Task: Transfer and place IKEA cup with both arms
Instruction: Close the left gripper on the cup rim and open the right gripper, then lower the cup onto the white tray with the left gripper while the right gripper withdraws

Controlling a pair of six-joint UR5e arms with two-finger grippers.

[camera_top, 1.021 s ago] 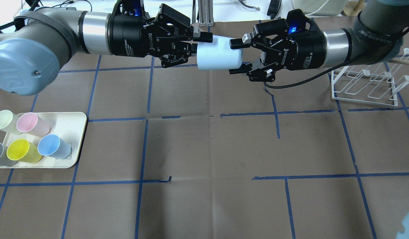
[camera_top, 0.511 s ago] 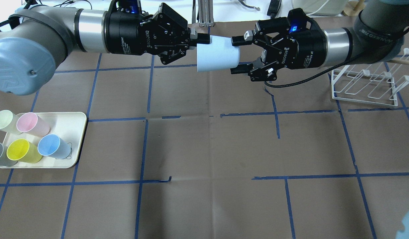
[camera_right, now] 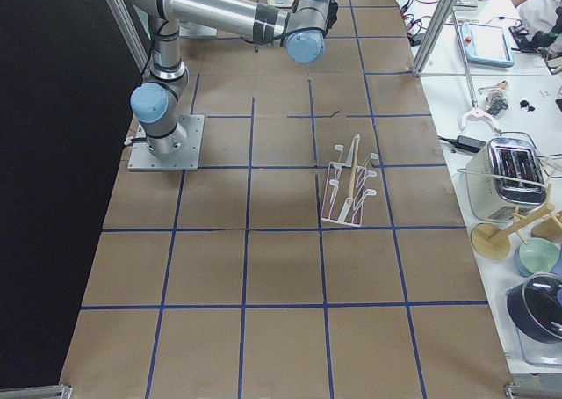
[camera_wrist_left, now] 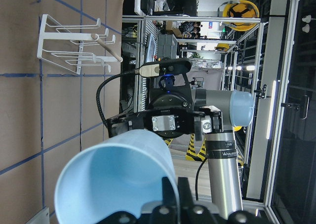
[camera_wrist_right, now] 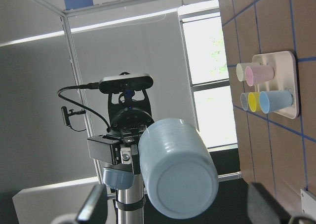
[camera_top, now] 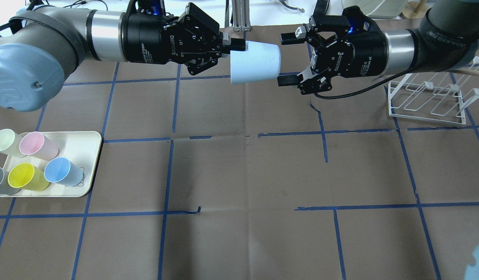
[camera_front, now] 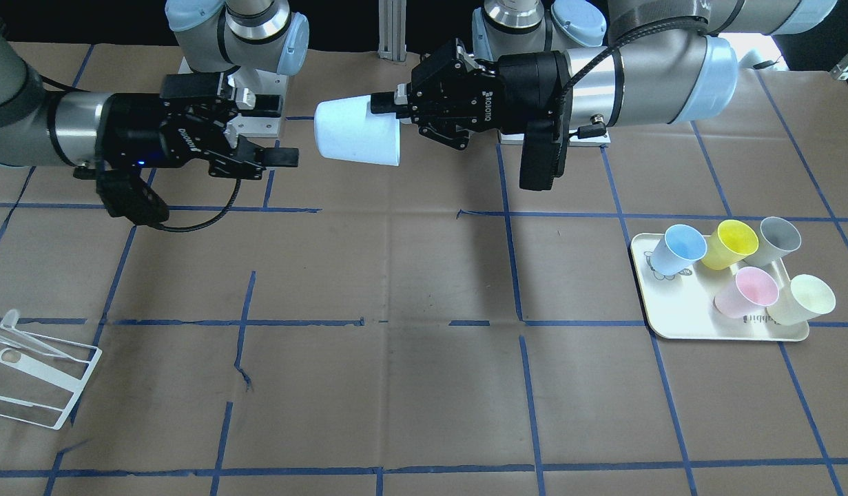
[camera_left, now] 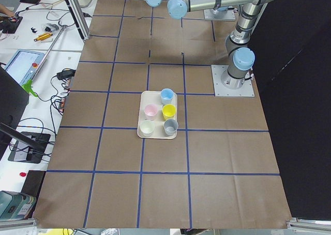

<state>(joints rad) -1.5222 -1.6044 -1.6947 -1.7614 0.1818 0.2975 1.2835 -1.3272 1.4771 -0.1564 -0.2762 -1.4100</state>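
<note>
The pale blue IKEA cup [camera_top: 255,62] hangs on its side high over the table's far middle, its base toward my right arm. My left gripper [camera_top: 236,47] is shut on the cup's rim and holds it alone. My right gripper [camera_top: 286,59] is open, its fingertips just off the cup's base and not touching it. In the front view the cup [camera_front: 355,131] lies between the left gripper [camera_front: 389,107] and the open right gripper [camera_front: 279,131]. The right wrist view shows the cup's base [camera_wrist_right: 177,169] straight ahead.
A cream tray [camera_top: 87,155] at the near left holds several cups, among them a second blue cup [camera_top: 62,171], a yellow one and a pink one. A white wire rack [camera_top: 430,97] stands at the far right.
My right gripper, whose open fingers straddled the cup's base, has drawn back to the right and is clear of it. The left gripper still holds the cup and has barely moved.
</note>
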